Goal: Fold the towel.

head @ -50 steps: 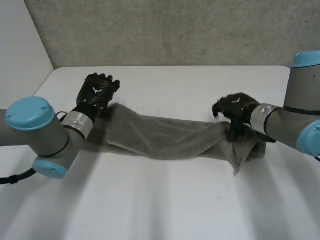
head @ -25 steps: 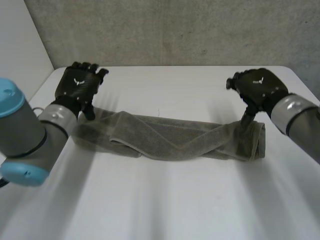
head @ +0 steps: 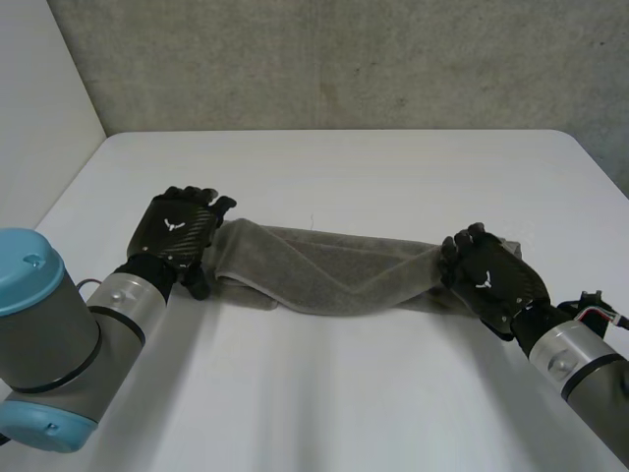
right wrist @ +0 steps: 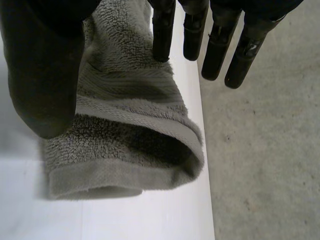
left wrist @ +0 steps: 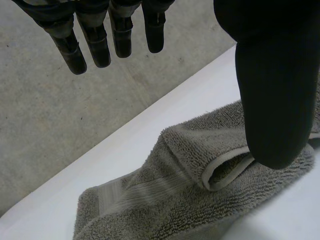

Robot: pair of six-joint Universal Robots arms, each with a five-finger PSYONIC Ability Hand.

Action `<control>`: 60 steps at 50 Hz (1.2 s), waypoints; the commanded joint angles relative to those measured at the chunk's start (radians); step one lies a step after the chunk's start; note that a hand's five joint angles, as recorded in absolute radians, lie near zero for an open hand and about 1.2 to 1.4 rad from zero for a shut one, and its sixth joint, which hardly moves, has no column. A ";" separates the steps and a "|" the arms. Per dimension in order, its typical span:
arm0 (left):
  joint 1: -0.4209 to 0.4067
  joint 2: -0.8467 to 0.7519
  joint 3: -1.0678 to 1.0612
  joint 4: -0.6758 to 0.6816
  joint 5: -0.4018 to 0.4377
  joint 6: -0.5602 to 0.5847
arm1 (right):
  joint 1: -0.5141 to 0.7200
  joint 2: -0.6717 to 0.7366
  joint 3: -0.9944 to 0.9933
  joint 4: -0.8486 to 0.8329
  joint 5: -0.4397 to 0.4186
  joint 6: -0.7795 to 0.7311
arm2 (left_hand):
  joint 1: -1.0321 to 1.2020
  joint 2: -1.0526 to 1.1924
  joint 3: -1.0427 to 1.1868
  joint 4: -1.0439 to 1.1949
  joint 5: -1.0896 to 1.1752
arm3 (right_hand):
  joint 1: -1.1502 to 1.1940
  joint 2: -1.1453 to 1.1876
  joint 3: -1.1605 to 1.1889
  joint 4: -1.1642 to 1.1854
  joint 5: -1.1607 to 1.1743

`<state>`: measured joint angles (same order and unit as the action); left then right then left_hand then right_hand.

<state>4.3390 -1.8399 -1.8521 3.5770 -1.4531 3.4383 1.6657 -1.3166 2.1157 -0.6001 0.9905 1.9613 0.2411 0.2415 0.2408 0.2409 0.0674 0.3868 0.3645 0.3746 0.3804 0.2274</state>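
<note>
A grey towel (head: 334, 270) lies folded into a long narrow band across the middle of the white table (head: 344, 167). My left hand (head: 179, 236) is at its left end, fingers straight and spread. In the left wrist view the thumb (left wrist: 272, 100) hovers over the towel's folded end (left wrist: 165, 200) and the fingers (left wrist: 95, 40) stand well apart from it. My right hand (head: 491, 280) sits at the towel's right end. In the right wrist view the looped end (right wrist: 125, 150) lies below the palm, between the thumb (right wrist: 45, 75) and the straight fingers (right wrist: 215, 50), and nothing is pinched.
A grey concrete wall (head: 344, 59) rises behind the table's far edge. In the right wrist view the towel end lies close to the table's edge (right wrist: 202, 150), with concrete floor (right wrist: 265, 150) beyond. Bare table surface (head: 324, 393) stretches in front of the towel.
A second ago the right hand held the towel's right end lifted; it let go and the end lies flat. Both hands rose, then moved toward me to hover above the ends.
</note>
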 commanded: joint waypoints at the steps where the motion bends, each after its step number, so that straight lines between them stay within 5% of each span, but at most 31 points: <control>1: 0.007 0.001 -0.016 0.008 0.002 -0.005 | -0.014 0.102 -0.028 -0.078 -0.046 0.004 | 0.025 0.025 0.026 0.025 0.024 | 0.168 0.190 0.180 0.174 0.152; 7: 0.008 0.001 -0.033 0.031 0.002 -0.005 | -0.020 0.131 -0.060 -0.082 -0.046 0.019 | 0.025 0.025 0.026 0.025 0.024 | 0.321 0.343 0.333 0.327 0.305; 10: 0.007 0.001 -0.036 0.039 0.002 -0.005 | -0.018 0.149 -0.077 -0.086 -0.046 0.024 | 0.025 0.025 0.026 0.025 0.024 | 0.573 0.595 0.585 0.579 0.558; 12: 0.007 -0.001 -0.044 0.049 0.002 -0.005 | -0.020 0.145 -0.085 -0.083 -0.049 0.057 | 0.025 0.025 0.026 0.025 0.024 | 1.007 1.030 1.020 1.014 0.992; 18: 0.005 -0.009 -0.052 0.075 0.004 -0.005 | -0.046 0.102 -0.092 -0.084 -0.044 0.232 | 0.022 0.022 0.023 0.023 0.022 | 1.009 1.032 1.022 1.016 0.994; 23: -0.002 -0.033 -0.050 0.109 0.007 -0.005 | -0.104 -0.039 -0.140 -0.067 -0.018 0.730 | 0.022 0.022 0.023 0.023 0.022 | 1.009 1.032 1.022 1.016 0.994; 31: -0.021 -0.081 -0.027 0.132 0.008 -0.001 | -0.159 -0.069 -0.198 0.029 -0.010 1.191 | 0.025 0.025 0.026 0.025 0.024 | 1.009 1.032 1.022 1.016 0.994; 41: -0.039 -0.154 0.040 0.131 0.010 -0.002 | -0.211 -0.073 -0.237 0.224 -0.004 1.183 | 0.031 0.031 0.031 0.031 0.030 | 1.009 1.032 1.022 1.016 0.994; 60: -0.061 -0.283 0.163 0.131 0.048 -0.007 | -0.244 -0.076 -0.237 0.252 0.063 1.217 | 0.204 0.204 0.204 0.204 0.203 | 1.009 1.032 1.022 1.016 0.994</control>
<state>4.2776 -2.1007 -1.7252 3.7081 -1.4080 3.4355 1.4286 -1.3921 1.8815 -0.3458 1.0455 3.1800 0.3325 0.3296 0.3292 0.3289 0.1578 1.3356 1.3329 1.3430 1.3428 1.1631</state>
